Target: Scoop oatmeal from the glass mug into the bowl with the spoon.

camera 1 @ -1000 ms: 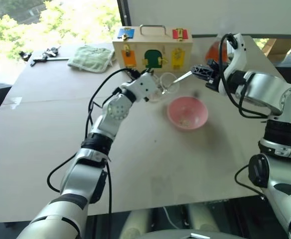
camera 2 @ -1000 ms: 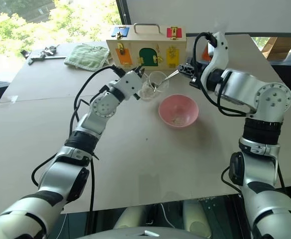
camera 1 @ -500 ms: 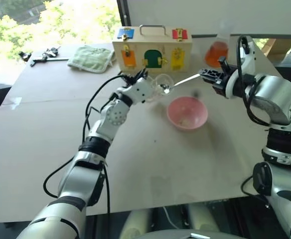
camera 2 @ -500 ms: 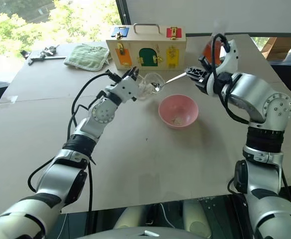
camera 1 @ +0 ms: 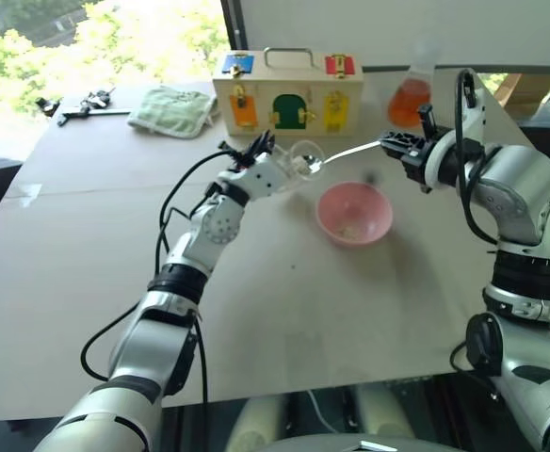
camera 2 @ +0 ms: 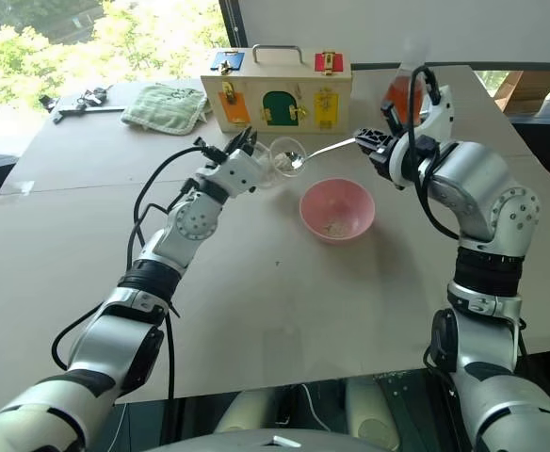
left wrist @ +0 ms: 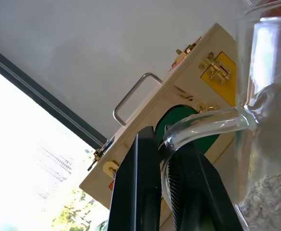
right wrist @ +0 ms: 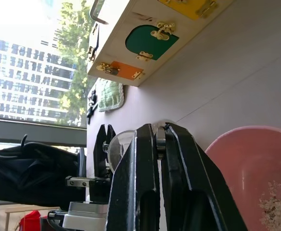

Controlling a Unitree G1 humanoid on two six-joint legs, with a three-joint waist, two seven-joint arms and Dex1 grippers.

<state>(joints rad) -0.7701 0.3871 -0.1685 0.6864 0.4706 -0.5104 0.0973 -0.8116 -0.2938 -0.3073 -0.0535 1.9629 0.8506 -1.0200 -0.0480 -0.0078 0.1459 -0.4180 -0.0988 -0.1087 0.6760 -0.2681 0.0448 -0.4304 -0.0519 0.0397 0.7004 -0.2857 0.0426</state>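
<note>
Fingers (left wrist: 176, 192) pinching mug (camera 1: 305, 156) handle, spoon (camera 1: 346, 153) pinched, latch box (camera 1: 287, 92) behind, flask (camera 1: 409, 97) near.

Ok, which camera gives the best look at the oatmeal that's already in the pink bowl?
The right wrist view: the oatmeal lies close up as pale flakes on the bottom of the bowl. Both head views show it as a small pale patch at the bowl's centre. The left wrist view shows oatmeal in the glass mug instead.

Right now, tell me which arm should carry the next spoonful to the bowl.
Right. Its pincer is shut on the spoon, whose tip sits at the glass mug just beside the pink bowl. The left pincer is busy gripping the mug's handle.
</note>
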